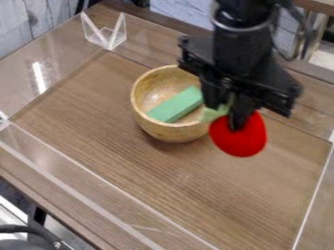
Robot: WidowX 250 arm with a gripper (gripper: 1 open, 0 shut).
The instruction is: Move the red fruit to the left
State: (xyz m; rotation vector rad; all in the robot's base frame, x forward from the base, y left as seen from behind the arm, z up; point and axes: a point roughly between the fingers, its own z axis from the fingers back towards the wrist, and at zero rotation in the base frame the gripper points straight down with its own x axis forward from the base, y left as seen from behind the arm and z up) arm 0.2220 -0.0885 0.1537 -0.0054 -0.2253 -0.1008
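End effector (237,119) pointing steeply down, pinching red fruit (240,137) by its top, fingers closed on it. Red fruit held clear of surface (117,186), hanging just right of wooden bowl (154,120) in the picture, near bowl's rim. Green block (175,104) lying tilted inside bowl. Clear plastic walls around wood-grain surface; small clear stand (104,32) at far left corner.
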